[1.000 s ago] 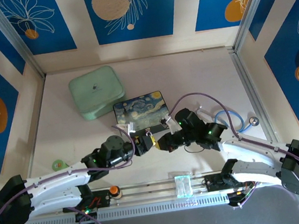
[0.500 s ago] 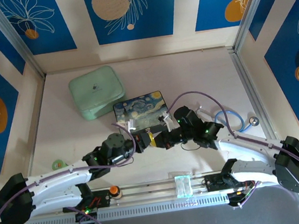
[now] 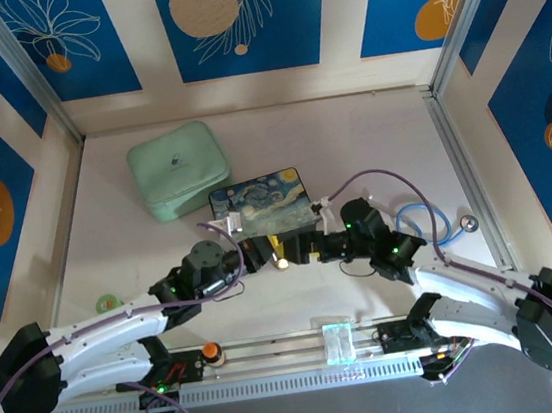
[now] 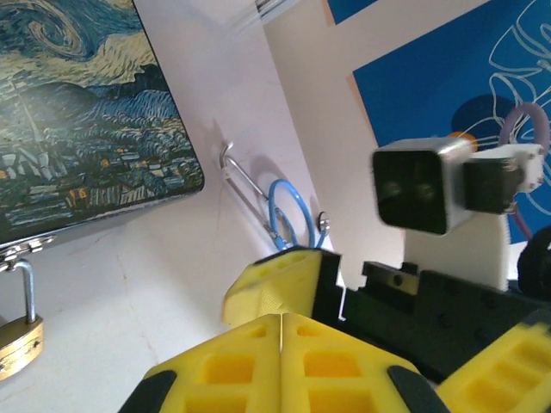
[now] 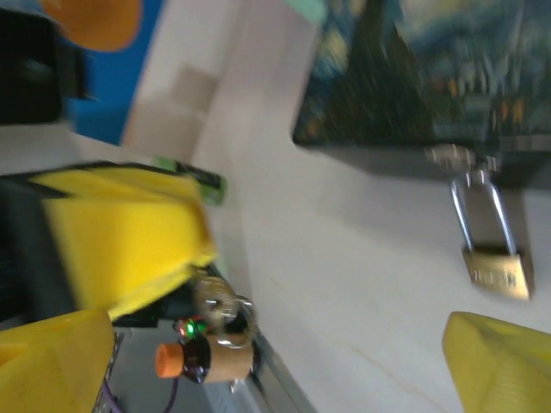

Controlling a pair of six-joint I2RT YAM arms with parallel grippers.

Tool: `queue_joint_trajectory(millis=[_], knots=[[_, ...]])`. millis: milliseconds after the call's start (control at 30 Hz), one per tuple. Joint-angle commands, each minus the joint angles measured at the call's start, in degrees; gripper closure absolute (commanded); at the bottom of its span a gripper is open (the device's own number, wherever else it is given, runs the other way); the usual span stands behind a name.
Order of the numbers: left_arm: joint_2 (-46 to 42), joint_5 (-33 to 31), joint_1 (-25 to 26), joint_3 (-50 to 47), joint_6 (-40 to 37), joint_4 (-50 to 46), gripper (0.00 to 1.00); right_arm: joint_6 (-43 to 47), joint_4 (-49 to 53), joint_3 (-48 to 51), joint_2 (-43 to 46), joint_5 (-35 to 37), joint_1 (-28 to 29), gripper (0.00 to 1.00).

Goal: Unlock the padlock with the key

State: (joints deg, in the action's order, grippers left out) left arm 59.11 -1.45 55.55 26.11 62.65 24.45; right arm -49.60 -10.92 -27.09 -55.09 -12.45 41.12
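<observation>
- The left gripper (image 4: 281, 320) is pinching fully closed. A small blurred metal piece is sticking out at its tip, seemingly the key (image 5: 220, 308).
- The right gripper (image 5: 280, 344) is standing wide open and gripping nothing, its fingers straddling the left one's tip.
- As I judge it, the key is needing a firm, straight hold with its blade pointing forward, and the right arm should be backing clear before any approach.
- The padlock (image 5: 492, 268) is lying on the table just beyond both jaws, touching neither. Its shackle is hooked through the clasp of the painted box (image 4: 77, 112), and its body is pointing towards the grippers.
</observation>
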Motion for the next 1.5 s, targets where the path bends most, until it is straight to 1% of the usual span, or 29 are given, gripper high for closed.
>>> queue_joint_trajectory(millis=[0, 33, 67, 100, 200, 300, 333, 367, 500, 567, 667, 800, 867, 933, 1000, 1100, 1233, 1333, 1467], knots=[[1.06, 2.67, -0.55, 1.97, 2.79, 4.51, 1.0, -5.36, -15.27, 2.15, 1.5, -2.11, -2.77, 0.02], [1.33, 2.68, -0.62, 2.33, 3.31, 5.19, 1.0, -6.06, -17.19, 2.24, 1.12, -2.84, -3.23, 0.03], [1.59, 2.68, -0.62, 2.6, 3.71, 6.28, 1.0, -6.5, -18.68, 2.17, 0.42, -3.74, -3.53, 0.08], [1.81, 2.68, -0.7, 3.07, 4.17, 7.04, 1.0, -6.63, -19.27, 1.73, -0.35, -4.69, -3.45, 0.15], [2.56, 3.36, -0.87, 4.56, 5.1, 9.04, 1.0, -7.15, -21.85, 1.44, -2.62, -7.52, -3.15, 0.29], [3.32, 4.09, -0.88, 6.04, 5.34, 9.69, 1.0, -10.02, -28.49, 3.68, -3.9, -8.38, -3.58, 0.41], [3.61, 3.81, -0.81, 5.87, 5.82, 10.78, 1.0, -10.97, -30.5, 4.65, -4.14, -8.37, -3.82, 0.46], [4.02, 3.45, -0.75, 5.36, 6.43, 12.44, 1.0, -11.8, -31.8, 5.38, -4.07, -8.51, -4.26, 0.5], [6.23, 2.69, -0.88, 3.78, 9.15, 17.89, 1.0, -13.37, -34.31, 7.13, -4.06, -9.87, -5.6, 0.59], [6.63, 2.89, -0.8, 4.63, 9.42, 17.24, 1.0, -13.8, -34.24, 7.14, -4.15, -11.25, -5.64, 0.6], [5.81, 3.13, -0.53, 5.96, 8.33, 15.46, 1.0, -14.76, -34.69, 8.28, -3.5, -11.31, -5.62, 0.63], [2.86, 0.92, -0.7, 6.02, 7.1, 11.46, 1.0, -14.95, -34.51, 9.7, -1.92, -11.05, -6.21, 0.63], [2.24, 0.57, -0.71, 5.93, 6.91, 10.73, 1.0, -15.34, -34.44, 10.04, -1.11, -11.09, -6.54, 0.6], [2.49, 0.83, -0.78, 5.59, 7.61, 12.01, 1.0, -15.52, -34.01, 9.91, -0.56, -11.41, -6.67, 0.54], [2.81, 0.93, -0.83, 5.19, 8.3, 13.36, 1.0, -15.44, -33.47, 9.61, -0.33, -11.72, -6.68, 0.53], [3.42, 1.28, -0.88, 5.18, 8.44, 14.23, 1.0, -15.58, -34.77, 9.67, -0.71, -11.65, -6.5, 0.55], [4.12, 1.62, -0.88, 4.92, 8.71, 15.65, 1.0, -17.28, -38.29, 9.6, -2.26, -12.86, -6.34, 0.62], [5.09, 2.45, -0.88, 4.83, 9.14, 17.13, 1.0, -18.23, -41.69, 10.12, -3.81, -13.2, -6.32, 0.73], [5.68, 2.77, -0.88, 4.82, 9.58, 17.92, 1.0, -18.51, -42.77, 9.78, -5.13, -13.35, -6.23, 0.74]])
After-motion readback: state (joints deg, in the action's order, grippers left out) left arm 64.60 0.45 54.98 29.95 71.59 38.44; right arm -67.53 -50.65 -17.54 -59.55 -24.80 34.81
